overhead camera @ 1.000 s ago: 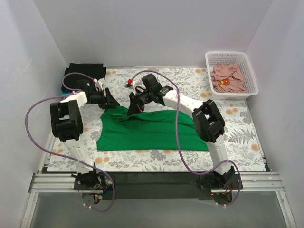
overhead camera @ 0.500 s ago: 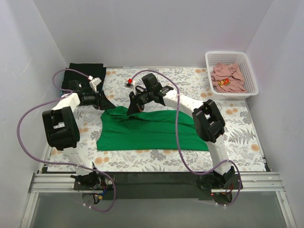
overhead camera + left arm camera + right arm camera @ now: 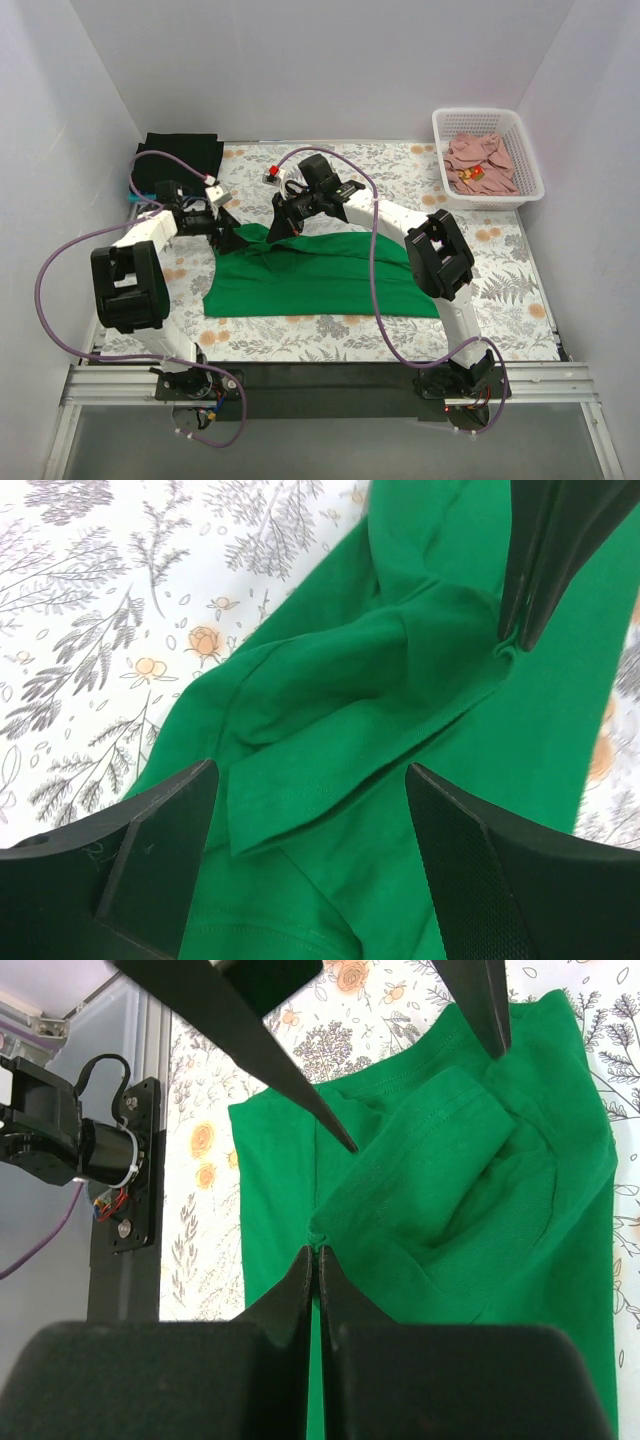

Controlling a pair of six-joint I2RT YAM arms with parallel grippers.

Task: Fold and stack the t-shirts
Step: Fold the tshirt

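A bright green t-shirt (image 3: 320, 275) lies spread on the flowered table, its far left corner bunched up. My right gripper (image 3: 281, 230) is shut on a pinch of that green cloth (image 3: 318, 1232) at the far edge. My left gripper (image 3: 232, 240) is open, its fingers (image 3: 160, 850) straddling a folded sleeve of the green shirt (image 3: 330, 740) just above it. A black t-shirt (image 3: 180, 152) lies folded at the far left corner, with a bit of light blue under it. A dusty pink shirt (image 3: 480, 162) with a red-yellow mark lies in the basket.
The white lattice basket (image 3: 528, 160) stands at the far right corner. White walls close in the table (image 3: 400, 170) on three sides. Purple cables loop from both arms. The left arm's motor and rail show in the right wrist view (image 3: 70, 1130).
My left gripper has swung from beside the shirt's far left corner to over the green cloth, close to the right gripper. The right gripper has kept its hold.
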